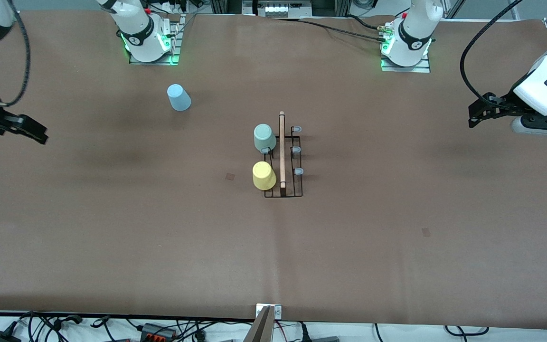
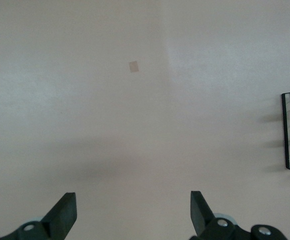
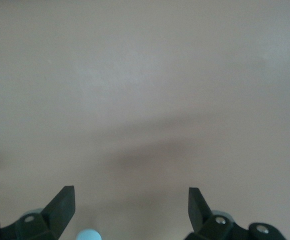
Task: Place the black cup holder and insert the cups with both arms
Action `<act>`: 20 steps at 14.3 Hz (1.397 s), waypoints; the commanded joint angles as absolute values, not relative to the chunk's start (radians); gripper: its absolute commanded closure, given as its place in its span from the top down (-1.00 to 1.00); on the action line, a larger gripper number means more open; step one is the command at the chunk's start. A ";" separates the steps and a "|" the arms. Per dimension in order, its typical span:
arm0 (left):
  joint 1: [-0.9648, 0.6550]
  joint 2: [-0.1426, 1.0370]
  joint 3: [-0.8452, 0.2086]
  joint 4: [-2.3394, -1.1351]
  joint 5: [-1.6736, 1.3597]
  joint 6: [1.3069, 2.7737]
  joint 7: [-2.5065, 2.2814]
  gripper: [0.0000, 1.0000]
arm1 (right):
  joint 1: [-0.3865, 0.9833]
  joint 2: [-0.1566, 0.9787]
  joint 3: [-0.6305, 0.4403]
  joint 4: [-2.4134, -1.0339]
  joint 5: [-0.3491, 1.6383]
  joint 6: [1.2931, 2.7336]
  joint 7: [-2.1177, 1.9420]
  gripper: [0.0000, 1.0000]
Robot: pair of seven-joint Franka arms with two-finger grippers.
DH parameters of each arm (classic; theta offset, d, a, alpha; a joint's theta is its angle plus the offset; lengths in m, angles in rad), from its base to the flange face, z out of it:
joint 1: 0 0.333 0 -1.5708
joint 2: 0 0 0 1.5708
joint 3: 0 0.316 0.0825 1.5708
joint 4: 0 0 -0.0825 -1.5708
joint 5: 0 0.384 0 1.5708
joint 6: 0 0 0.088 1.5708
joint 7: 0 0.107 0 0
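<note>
Standing mid-surface, the black cup holder (image 1: 285, 161) carries the green cup (image 1: 264, 137) and yellow cup (image 1: 263, 175), the blue cup (image 1: 178, 97) sits apart near the right arm's base, while left tool (image 1: 473, 118) and right tool (image 1: 36, 133) hang apart, empty.

Setting: robotics lab bench. Wide worktop (image 1: 112, 228) covered edge to edge in plain brown sheet, with two white robot arms bolted to metal base plates (image 1: 152, 59) on the side away from the front camera, green status lights glowing at each base. Black cables (image 1: 340, 28) run from the bases to aluminium framing (image 1: 273, 7). Loose wiring and power adapters (image 1: 155, 331) lie along the near edge. No household furnishings visible.
</note>
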State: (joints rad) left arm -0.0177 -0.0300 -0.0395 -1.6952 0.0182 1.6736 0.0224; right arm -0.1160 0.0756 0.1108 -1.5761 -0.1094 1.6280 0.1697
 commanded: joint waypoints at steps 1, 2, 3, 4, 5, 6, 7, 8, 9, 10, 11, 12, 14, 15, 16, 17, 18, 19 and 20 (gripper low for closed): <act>-0.014 -0.028 -0.041 -1.675 0.014 1.654 0.025 1.00 | -0.115 0.060 0.118 -1.583 -0.048 1.563 0.137 1.00; -0.014 -0.028 -0.041 -1.674 0.014 1.654 0.025 1.00 | -0.124 0.060 0.115 -1.583 0.010 1.556 0.137 1.00; -0.014 -0.028 -0.041 -1.675 0.015 1.652 0.025 1.00 | -0.127 0.060 0.112 -1.582 0.032 1.557 0.137 1.00; -0.014 -0.028 -0.041 -1.675 0.015 1.652 0.025 1.00 | -0.127 0.060 0.110 -1.583 0.028 1.562 0.135 1.00; -0.014 -0.028 -0.041 -1.675 0.015 1.652 0.025 1.00 | -0.126 0.057 0.100 -1.585 0.026 1.562 0.135 1.00; -0.014 -0.028 -0.041 -1.675 0.015 1.652 0.025 1.00 | -0.124 0.057 0.097 -1.585 0.025 1.562 0.135 1.00; -0.014 -0.028 -0.041 -1.675 0.015 1.652 0.025 1.00 | -0.123 0.049 0.097 -1.588 0.025 1.563 0.135 1.00; -0.014 -0.028 -0.041 -1.674 0.014 1.652 0.025 1.00 | -0.118 0.046 0.095 -1.588 0.020 1.565 0.135 1.00; -0.014 -0.028 -0.041 -1.675 0.014 1.652 0.025 1.00 | -0.115 0.041 0.091 -1.586 0.002 1.569 0.135 1.00; -0.014 -0.028 -0.041 -1.675 0.014 1.652 0.025 1.00 | -0.114 0.040 0.089 -1.585 -0.003 1.568 0.133 1.00; -0.014 -0.028 -0.041 -1.675 0.015 1.652 0.025 1.00 | -0.112 0.038 0.089 -1.580 -0.003 1.565 0.133 1.00; -0.014 -0.028 -0.041 -1.675 0.014 1.652 0.025 1.00 | -0.110 0.031 0.090 -1.582 -0.005 1.563 0.133 1.00; -0.014 -0.028 -0.041 -1.675 0.014 1.652 0.025 1.00 | -0.112 0.029 0.089 -1.588 -0.002 1.568 0.135 1.00; -0.014 -0.028 -0.041 -1.675 0.014 1.652 0.025 1.00 | -0.109 0.031 0.089 -1.588 -0.002 1.571 0.137 1.00; -0.014 -0.028 -0.041 -1.675 0.014 1.652 0.026 1.00 | -0.107 0.031 0.089 -1.588 -0.003 1.569 0.135 1.00; -0.014 -0.028 -0.041 -1.675 0.014 1.652 0.026 1.00 | -0.103 0.031 0.089 -1.586 -0.005 1.569 0.127 1.00; -0.014 -0.028 -0.041 -1.675 0.015 1.652 0.026 1.00 | -0.104 0.032 0.089 -1.586 -0.005 1.569 0.108 1.00; -0.014 -0.028 -0.041 -1.675 0.014 1.652 0.026 1.00 | -0.104 0.032 0.089 -1.586 -0.006 1.571 0.085 1.00; -0.014 -0.028 -0.041 -1.675 0.014 1.652 0.026 1.00 | -0.104 0.032 0.089 -1.586 -0.017 1.571 0.075 1.00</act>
